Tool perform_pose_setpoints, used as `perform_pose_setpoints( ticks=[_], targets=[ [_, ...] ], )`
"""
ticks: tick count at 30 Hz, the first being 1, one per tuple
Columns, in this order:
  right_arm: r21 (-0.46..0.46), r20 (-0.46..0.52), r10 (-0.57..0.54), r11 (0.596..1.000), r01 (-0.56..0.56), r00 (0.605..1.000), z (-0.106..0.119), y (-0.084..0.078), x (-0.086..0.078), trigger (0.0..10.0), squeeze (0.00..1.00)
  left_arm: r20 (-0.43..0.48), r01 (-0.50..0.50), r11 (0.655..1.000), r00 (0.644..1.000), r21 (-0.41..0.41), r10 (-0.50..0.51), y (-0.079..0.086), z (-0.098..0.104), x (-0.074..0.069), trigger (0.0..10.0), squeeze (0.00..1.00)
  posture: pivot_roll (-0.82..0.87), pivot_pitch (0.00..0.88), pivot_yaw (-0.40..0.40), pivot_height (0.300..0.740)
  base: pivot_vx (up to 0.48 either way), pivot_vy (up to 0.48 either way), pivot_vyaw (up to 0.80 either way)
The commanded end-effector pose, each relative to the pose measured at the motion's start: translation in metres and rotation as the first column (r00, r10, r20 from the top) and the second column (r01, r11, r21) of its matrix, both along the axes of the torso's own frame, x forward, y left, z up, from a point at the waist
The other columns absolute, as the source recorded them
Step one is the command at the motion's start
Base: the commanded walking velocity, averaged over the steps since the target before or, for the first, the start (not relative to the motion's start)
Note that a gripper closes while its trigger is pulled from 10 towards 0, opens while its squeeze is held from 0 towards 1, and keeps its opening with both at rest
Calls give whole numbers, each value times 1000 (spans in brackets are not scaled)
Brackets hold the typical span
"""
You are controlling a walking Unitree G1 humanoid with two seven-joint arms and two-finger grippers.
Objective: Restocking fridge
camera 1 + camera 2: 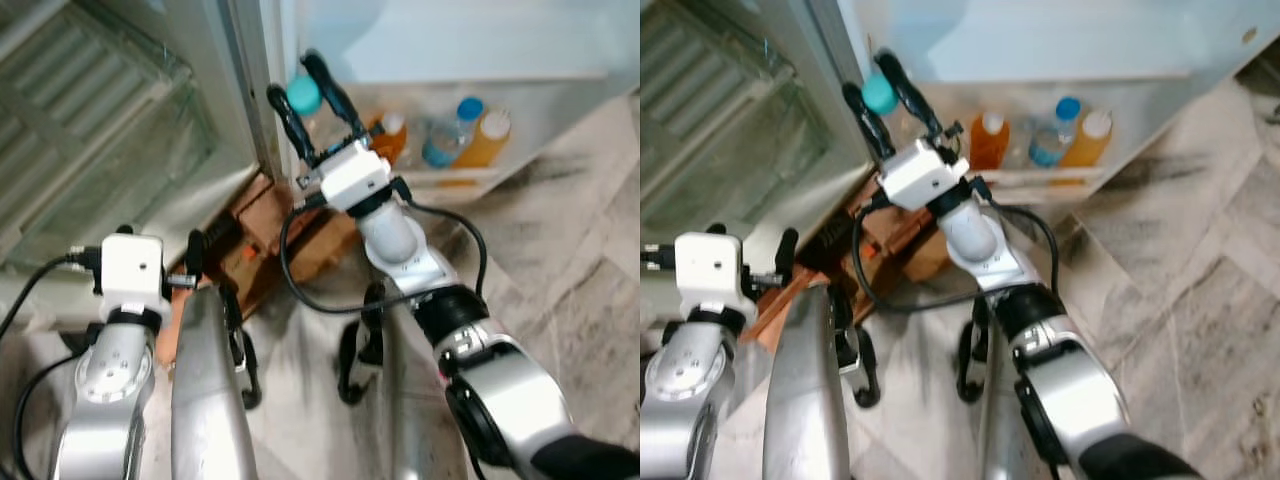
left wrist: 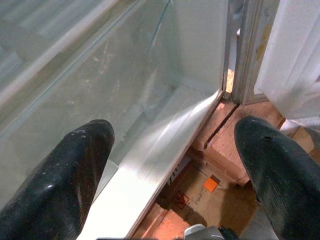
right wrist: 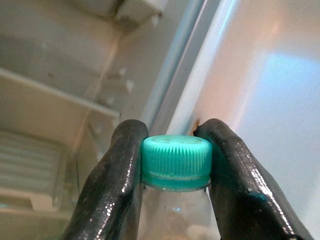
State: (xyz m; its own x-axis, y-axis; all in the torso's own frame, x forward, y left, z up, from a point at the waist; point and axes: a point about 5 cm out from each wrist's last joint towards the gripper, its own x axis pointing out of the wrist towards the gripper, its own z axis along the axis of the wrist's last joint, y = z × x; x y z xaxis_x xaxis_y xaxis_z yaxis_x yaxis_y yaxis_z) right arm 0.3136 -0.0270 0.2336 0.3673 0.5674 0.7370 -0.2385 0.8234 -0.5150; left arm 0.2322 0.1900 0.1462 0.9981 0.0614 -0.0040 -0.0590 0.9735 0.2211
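Note:
My right gripper (image 1: 297,85) is raised in front of the open fridge, shut on the teal cap (image 3: 175,161) of a clear bottle (image 3: 175,212). The cap (image 1: 303,95) sits between the two black fingers, next to the door hinge edge and left of the door shelf (image 1: 455,178). That shelf holds an orange bottle (image 1: 392,138), a clear bottle with a blue cap (image 1: 452,135) and an orange juice bottle (image 1: 487,137). Low on the left, my left gripper (image 2: 172,132) is open with nothing in it, pointing at the fridge's bottom ledge (image 2: 165,150).
A brown cardboard box (image 1: 290,235) lies on the floor at the foot of the fridge, between both arms. A clear fridge drawer (image 1: 120,140) is at the left. Marble floor (image 1: 570,270) stretches to the right.

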Motion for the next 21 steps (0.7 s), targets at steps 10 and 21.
perform_pose_setpoints(
  ticks=[10,21],
  targets=[
    [-95,-54,-2,995,-3,999,-46,-6,-31,10000,0,-21,-2,1000,1000,6,2,1,-7,0,10000,0,170,423,-23,569,0,0,0],
    [-180,54,-64,981,73,996,-32,7,-11,10000,0,-13,11,1000,1000,20,-11,1,-4,-1,10000,0,201,431,-13,569,0,0,0]
  ],
)
